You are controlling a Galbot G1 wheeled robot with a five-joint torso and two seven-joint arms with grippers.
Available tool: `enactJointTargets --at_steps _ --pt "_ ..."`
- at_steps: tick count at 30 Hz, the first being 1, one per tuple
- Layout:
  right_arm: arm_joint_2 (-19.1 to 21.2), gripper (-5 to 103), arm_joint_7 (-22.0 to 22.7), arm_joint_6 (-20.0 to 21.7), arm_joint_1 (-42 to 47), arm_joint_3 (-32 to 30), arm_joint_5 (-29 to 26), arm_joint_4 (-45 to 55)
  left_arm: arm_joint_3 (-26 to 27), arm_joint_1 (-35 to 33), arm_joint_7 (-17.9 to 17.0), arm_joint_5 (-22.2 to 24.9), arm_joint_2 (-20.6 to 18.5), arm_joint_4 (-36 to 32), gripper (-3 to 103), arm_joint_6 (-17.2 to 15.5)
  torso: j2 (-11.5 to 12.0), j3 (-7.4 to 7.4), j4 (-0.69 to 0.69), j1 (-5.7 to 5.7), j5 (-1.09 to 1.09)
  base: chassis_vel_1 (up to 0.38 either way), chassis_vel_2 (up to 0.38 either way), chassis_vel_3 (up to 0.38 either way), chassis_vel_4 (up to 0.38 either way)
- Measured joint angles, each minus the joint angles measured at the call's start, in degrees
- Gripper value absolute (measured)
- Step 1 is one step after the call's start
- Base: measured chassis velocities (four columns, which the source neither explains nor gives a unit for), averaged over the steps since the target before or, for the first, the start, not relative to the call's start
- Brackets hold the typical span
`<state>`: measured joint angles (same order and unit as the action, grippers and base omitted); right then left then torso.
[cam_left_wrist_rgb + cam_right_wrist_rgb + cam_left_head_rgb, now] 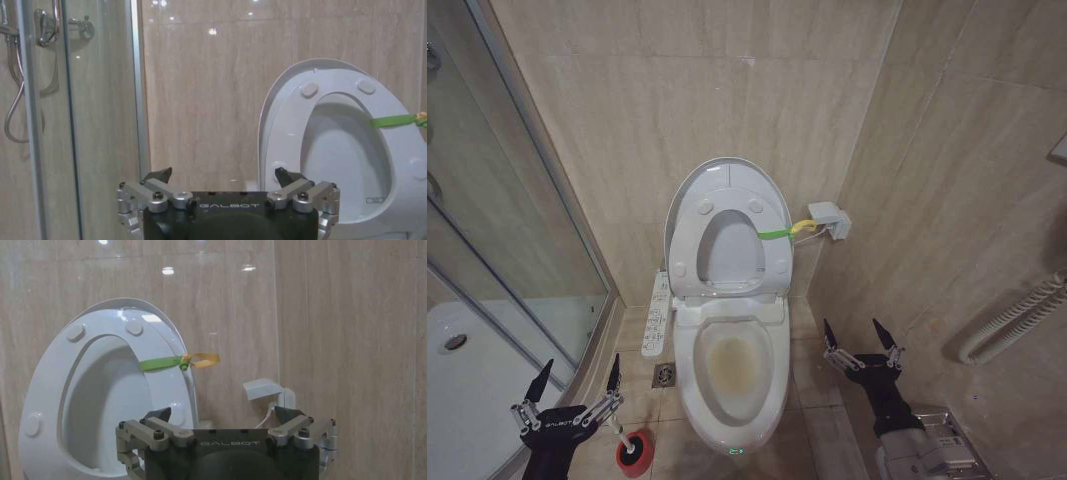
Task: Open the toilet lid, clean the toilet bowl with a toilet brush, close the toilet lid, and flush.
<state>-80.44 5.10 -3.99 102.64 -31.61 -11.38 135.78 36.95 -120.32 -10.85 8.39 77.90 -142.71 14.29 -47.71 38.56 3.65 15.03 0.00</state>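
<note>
Toilet lid stood raised against the tiled back wall, white and glossy, with the ring seat up in front of it. 4 round bumpers showed on the seat's underside. A green band wrapped the seat's right rim, tied to a yellow tag beside a small white wall box.

Toilet bowl lay open, white ceramic, yellowish stain low in its basin, small green light at its front edge.

Toilet brush sat in its red holder cup on the floor, just beside the bowl's front left; the holder's top and dark contents and the brush's white handle were clear.

Left pincer hovered released, fingers spread, near the brush holder, between the bowl and the glass shower door. Right pincer hung released, fingers spread, off the bowl's right side near the side wall.

Control panel ran along the bowl's left. Floor drain sat between panel and left pincer. White hose looped on the right wall. Nothing lay between the right pincer and the bowl.
</note>
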Motion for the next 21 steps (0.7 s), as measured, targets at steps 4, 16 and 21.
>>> enactJointTargets --at_steps 4,16,21 --pt "0.0 100 0.0 0.0 0.0 0.0 0.0 0.0 0.0 0.0 0.0 0.0 0.0 0.0 100 0.0 0.0 0.0 0.0 0.0 0.0 0.0 0.0 0.0 0.0" --pt "0.0 100 0.0 0.0 0.0 0.0 0.0 0.0 0.0 0.0 0.0 0.0 0.0 0.0 100 0.0 0.0 0.0 0.0 0.0 0.0 0.0 0.0 0.0 0.0" --pt "0.0 100 0.0 0.0 0.0 0.0 0.0 0.0 0.0 0.1 0.0 0.0 0.0 0.1 100 0.0 0.0 0.0 0.0 0.0 0.0 0.0 0.0 0.0 0.0"
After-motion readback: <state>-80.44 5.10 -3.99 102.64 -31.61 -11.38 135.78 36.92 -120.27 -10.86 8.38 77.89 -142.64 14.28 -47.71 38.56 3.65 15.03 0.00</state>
